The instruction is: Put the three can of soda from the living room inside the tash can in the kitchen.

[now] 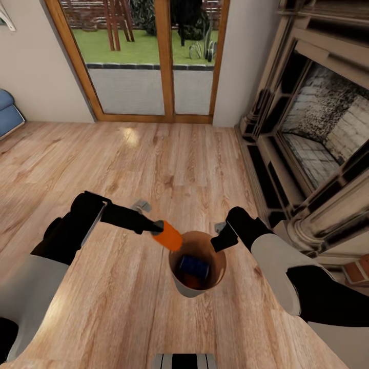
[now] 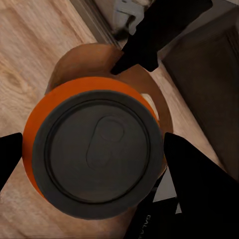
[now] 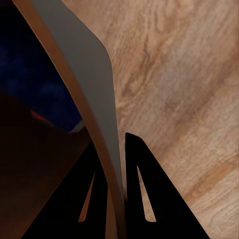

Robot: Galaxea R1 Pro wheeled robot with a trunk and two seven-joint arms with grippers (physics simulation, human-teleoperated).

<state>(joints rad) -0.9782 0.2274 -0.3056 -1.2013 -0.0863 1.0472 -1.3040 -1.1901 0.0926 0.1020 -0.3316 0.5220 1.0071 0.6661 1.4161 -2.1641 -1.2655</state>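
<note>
Left end effector: clamped on orange soda can, tilted at tash can rim. Right end effector: pinching bin wall. Blue can inside. Advised: centre over opening, then release.

Pale wood-plank floor runs to wood-framed glass doors at the far wall — grass and a brick wall beyond. Stone-lined fireplace w/ dark surround on the right. Blue sofa edge at far left, near the wall.
</note>
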